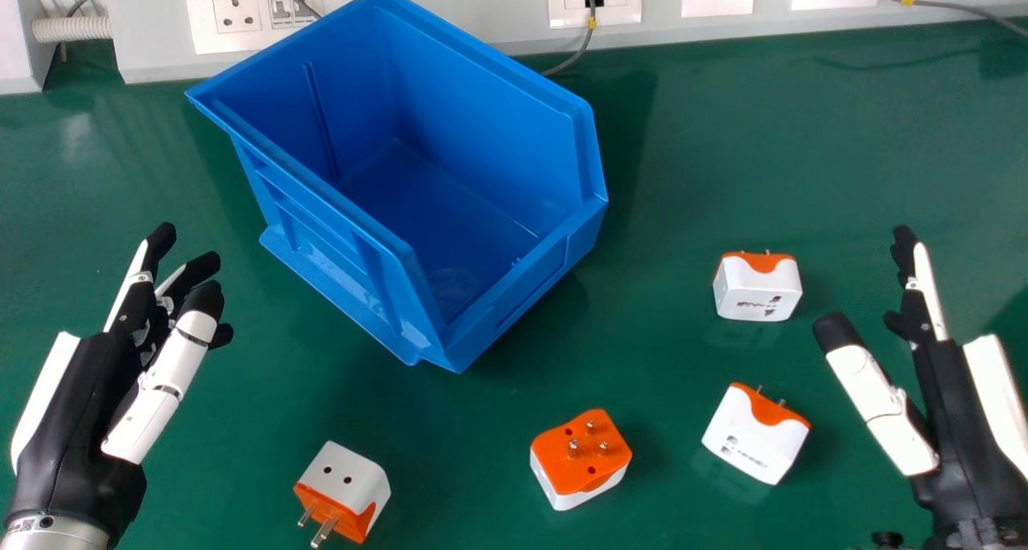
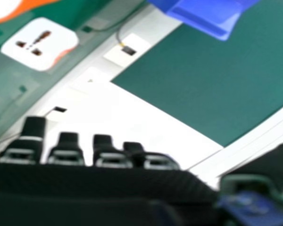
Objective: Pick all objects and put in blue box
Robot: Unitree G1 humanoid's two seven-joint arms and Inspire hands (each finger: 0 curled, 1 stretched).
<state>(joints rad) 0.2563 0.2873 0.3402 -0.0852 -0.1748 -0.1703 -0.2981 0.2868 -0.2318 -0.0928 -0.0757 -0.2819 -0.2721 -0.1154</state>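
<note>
On the green table (image 1: 803,156), four orange-and-white plug adapters (image 1: 756,293) lie outside the blue bin (image 1: 482,100), between the left hand (image 1: 88,421), fingers relaxed, and the right hand (image 1: 968,429), fingers extended, thumb wide.

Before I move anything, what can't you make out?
- Head view: inner face of the blue box's left wall, hidden by that wall.
- Head view: print on the rearmost adapter, too small.
- Right hand view: orange-and-white piece, cut off by the edge.
</note>
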